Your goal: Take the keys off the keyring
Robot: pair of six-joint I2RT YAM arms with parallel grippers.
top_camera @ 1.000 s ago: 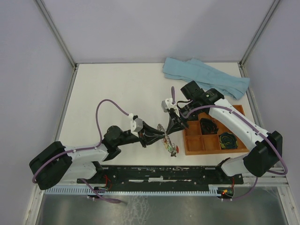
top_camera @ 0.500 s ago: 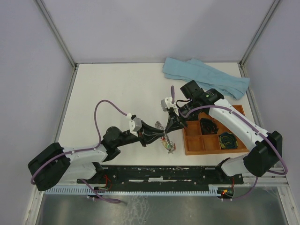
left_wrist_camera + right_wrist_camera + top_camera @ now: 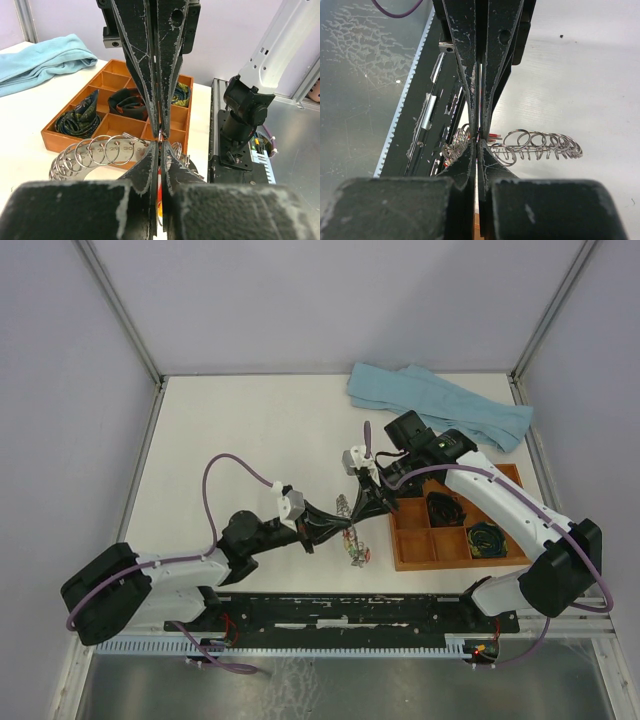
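Both grippers (image 3: 348,512) shut — tip-to-tip at keyring (image 3: 100,150)

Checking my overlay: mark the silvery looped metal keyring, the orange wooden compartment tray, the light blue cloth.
Keyring (image 3: 107,150), left wrist view, small loops.
Tray (image 3: 57,141), left wrist view, near wall.
Cloth (image 3: 440,405), top view, middle fold.

Left-wrist view: tiny stamped digits on keyring (image 3: 75,167) band, poss. "29", "30"; the rest too small to read. No other legible text, either cam.
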